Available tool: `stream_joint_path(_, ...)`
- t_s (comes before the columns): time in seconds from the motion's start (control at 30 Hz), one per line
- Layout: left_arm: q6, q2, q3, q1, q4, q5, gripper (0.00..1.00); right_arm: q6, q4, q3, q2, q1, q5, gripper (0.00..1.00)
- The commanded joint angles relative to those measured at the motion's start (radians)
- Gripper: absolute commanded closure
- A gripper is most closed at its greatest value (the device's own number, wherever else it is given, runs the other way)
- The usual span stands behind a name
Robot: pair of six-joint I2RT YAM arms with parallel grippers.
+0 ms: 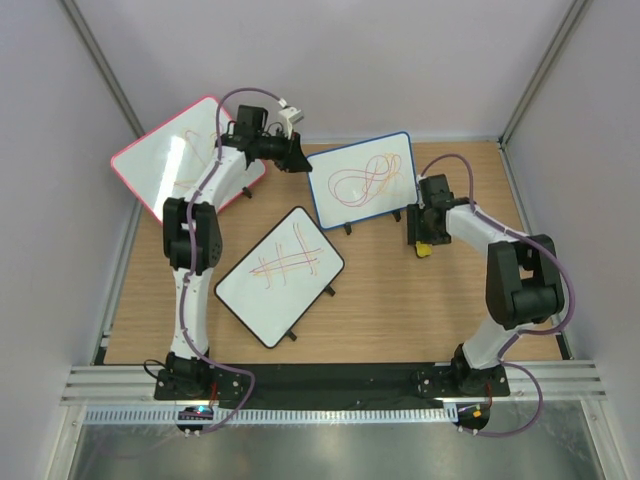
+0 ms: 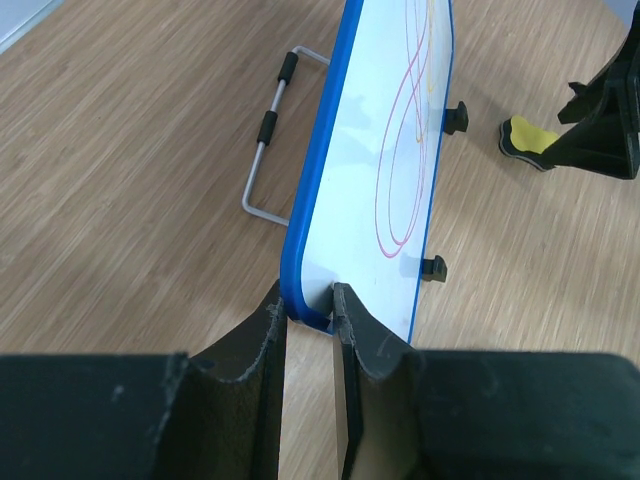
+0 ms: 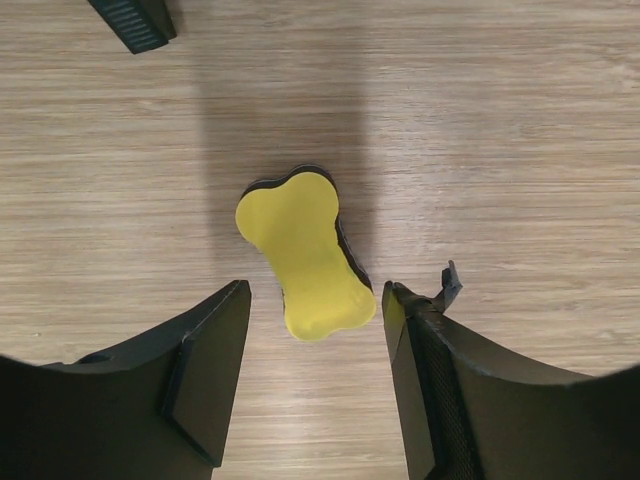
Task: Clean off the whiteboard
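Observation:
The blue-framed whiteboard (image 1: 362, 180) stands at the back centre of the table, with red and orange loops drawn on it. My left gripper (image 1: 298, 158) is shut on its left edge. In the left wrist view the jaws (image 2: 310, 308) pinch the blue frame (image 2: 312, 225) at a rounded corner. A yellow bone-shaped eraser (image 3: 300, 255) with a black underside lies on the table to the right of the board. My right gripper (image 3: 316, 292) is open just above it, one finger on each side and neither touching it. The eraser also shows in the top view (image 1: 425, 251) under the right gripper (image 1: 421, 238).
A pink-framed board (image 1: 180, 160) lies at the back left. A black-framed board (image 1: 280, 275) with crossed lines lies in the middle. A wire stand (image 2: 265, 140) sticks out behind the blue board. One black foot (image 3: 135, 22) of the board is near the eraser.

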Motion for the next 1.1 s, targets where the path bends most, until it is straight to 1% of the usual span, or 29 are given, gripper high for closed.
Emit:
stream_joint_path(0.0,0.085,-0.037,-0.016,-0.003,0.000,-0.061,1.00,-0.018,-0.007,0.028,0.021,-0.019,-0.050,0.38)
stream_joint_path(0.37,0.085,-0.052,-0.022,-0.009,0.003,-0.054,1.00,-0.052,0.010,0.060,0.070,-0.043,-0.088,0.43)
stream_joint_path(0.63,0.086,-0.055,-0.027,-0.009,0.001,-0.052,1.00,-0.067,0.001,0.092,0.093,-0.047,-0.085,0.43)
stream_joint_path(0.83,0.089,-0.059,-0.027,-0.009,0.001,-0.052,1.00,-0.067,-0.003,0.088,0.087,-0.047,-0.090,0.47)
stream_joint_path(1.0,0.089,-0.060,-0.028,-0.009,0.003,-0.052,1.00,-0.067,-0.005,0.078,0.086,-0.053,-0.099,0.56)
stream_joint_path(1.07,0.088,-0.059,-0.030,-0.009,0.001,-0.052,1.00,-0.067,-0.007,0.078,0.089,-0.052,-0.104,0.62)
